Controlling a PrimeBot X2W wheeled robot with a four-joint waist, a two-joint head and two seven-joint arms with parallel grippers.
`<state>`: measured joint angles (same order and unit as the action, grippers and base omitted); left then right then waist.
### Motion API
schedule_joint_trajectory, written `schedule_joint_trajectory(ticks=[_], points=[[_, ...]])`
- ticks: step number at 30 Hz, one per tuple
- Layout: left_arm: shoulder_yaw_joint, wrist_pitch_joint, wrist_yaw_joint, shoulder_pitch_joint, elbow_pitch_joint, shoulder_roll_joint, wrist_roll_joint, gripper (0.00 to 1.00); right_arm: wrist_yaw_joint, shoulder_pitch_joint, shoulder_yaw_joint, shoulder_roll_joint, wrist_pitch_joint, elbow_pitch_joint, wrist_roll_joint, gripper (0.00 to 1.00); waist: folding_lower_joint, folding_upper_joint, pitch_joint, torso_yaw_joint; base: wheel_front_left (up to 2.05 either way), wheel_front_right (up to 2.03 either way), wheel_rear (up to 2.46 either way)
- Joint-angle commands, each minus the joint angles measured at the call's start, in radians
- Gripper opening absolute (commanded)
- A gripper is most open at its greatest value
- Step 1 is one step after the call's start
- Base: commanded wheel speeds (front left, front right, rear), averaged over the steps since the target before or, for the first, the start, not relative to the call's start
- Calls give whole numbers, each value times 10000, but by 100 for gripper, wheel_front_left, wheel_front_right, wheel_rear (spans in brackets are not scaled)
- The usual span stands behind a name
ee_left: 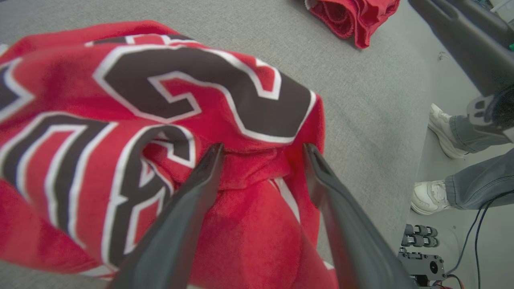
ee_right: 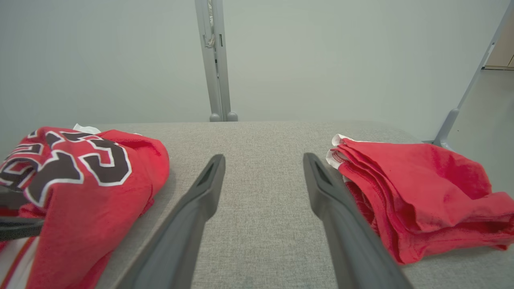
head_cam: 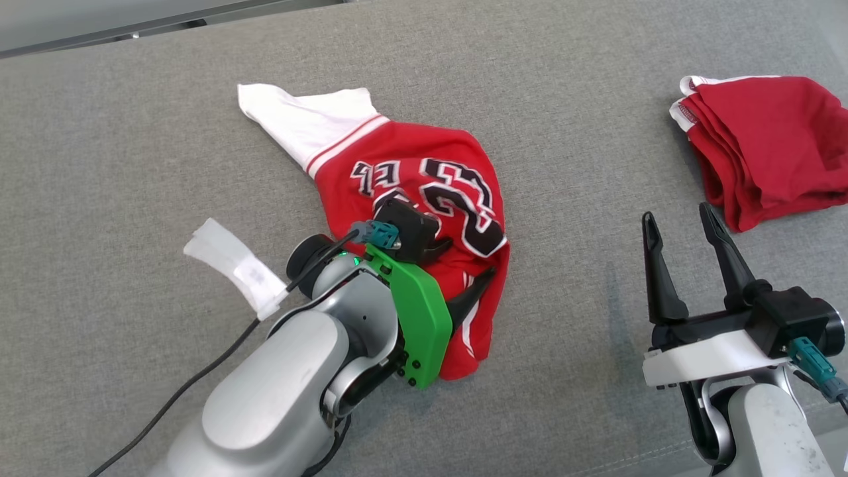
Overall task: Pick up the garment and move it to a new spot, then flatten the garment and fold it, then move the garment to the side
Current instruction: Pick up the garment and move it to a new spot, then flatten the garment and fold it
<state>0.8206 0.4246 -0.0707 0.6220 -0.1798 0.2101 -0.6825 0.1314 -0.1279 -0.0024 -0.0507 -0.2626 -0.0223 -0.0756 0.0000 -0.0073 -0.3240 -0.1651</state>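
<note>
Straddling a bunched ridge of the red jersey point(head_cam: 404, 156), the left pincer point(head_cam: 472, 257) has its fingers spread, the tips at the cloth but not pinching it. The jersey lies crumpled mid-tabletop point(head_cam: 132, 132). Its long axis slants from beside that arm up to a white end point(head_cam: 298, 119) pointing far left. The right pincer point(head_cam: 677, 213), also spread, stands well apart from it, near a folded red garment point(head_cam: 768, 146).
</note>
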Motion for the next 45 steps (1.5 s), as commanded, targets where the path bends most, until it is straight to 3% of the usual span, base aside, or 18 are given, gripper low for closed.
schedule_joint_trajectory(ticks=[1, 5, 10, 13, 16, 19, 29, 35, 40, 42, 45], points=[[-35, -89, -38, -141, 52, 109, -30, 100, -14, 60, -17, -6, -30, 27, 16, 100, 0, 73, 36, 22, 0, 0, 0], [-20, -197, -9, -655, 700, 203, -293, 100, -14, 181, -68, -7, -30, 50, 53, 100, 0, 73, 125, 148, 0, 0, 0], [-224, 439, 4, -1411, 2242, 972, -1106, 100, -14, 188, -42, -9, -30, 110, 97, 100, 0, 73, 107, 258, 0, 0, 0], [-1067, 755, 422, -1465, 3151, 1551, -1783, 100, -14, 92, -38, -8, -30, 184, 91, 100, 0, 73, -37, 261, 0, 0, 0], [-2158, 584, 1053, -1060, 3179, 1782, -2096, 100, -14, 60, 29, -5, -29, 185, 46, 100, 0, 73, -242, 229, 0, 0, 0], [-2809, 624, 1400, -422, 2443, 2048, -2065, 100, -14, -76, 172, -10, -29, 172, -13, 100, 0, 73, -509, 104, 0, 0, 0], [-3769, 856, 1801, 2139, -1598, 2108, -2052, 100, -14, -603, 682, -8, -30, 143, -39, 100, 0, 73, -1625, -854, 0, 0, 0], [-3577, 806, 1514, 2952, -3430, 2314, -1680, 100, -14, -506, 830, -6, -31, 114, -151, 100, 0, 73, -1913, -1365, 0, 0, 0], [-3435, 939, 1181, 2888, -4317, 2138, -1842, 100, -14, -490, 785, -5, -31, 110, -257, 100, 0, 73, -1914, -1506, 0, 0, 0], [-3350, 945, 892, 2801, -4533, 1960, -1987, 0, -14, -456, 734, -6, -31, 75, -278, 100, 0, 73, -1814, -1510, 0, 0, 0], [-3223, 988, 454, 2963, -4460, 1848, -2056, 0, -14, -413, 594, -6, -29, 80, -335, 100, 0, 73, -1713, -1397, 0, 0, 0]])
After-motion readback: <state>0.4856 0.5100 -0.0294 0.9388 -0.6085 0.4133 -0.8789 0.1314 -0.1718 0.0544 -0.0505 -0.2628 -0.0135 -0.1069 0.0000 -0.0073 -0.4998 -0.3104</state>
